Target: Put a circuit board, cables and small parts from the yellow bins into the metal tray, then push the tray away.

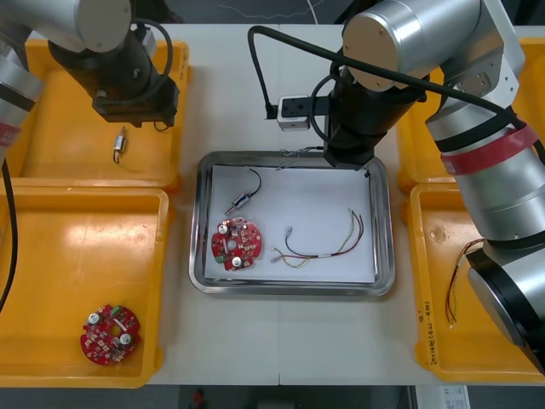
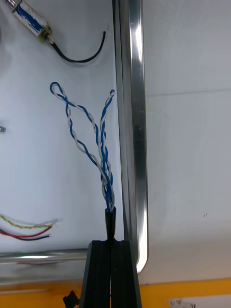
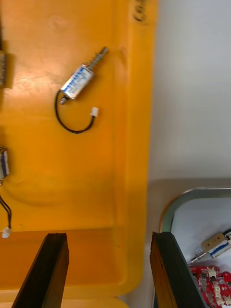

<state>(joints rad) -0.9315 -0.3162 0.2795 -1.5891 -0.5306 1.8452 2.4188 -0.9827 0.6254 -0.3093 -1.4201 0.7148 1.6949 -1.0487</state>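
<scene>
Hanging over the tray (image 1: 289,290), the right end effector (image 2: 111,243) pinches the twisted cable's (image 2: 107,185) end; left end effector (image 3: 108,236) gapes.

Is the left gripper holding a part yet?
No, the left gripper hangs over the yellow bin, jaws apart with nothing between them.

The tray (image 1: 289,288) has a polished, mirror-bright metal rim around a matt white floor, the yellow bins (image 1: 68,256) beside it are smooth glossy plastic, the surface (image 1: 221,85) under it is pale and matt, and the twisted cable (image 2: 107,183) just inside its rim looks plastic-sheathed.
</scene>
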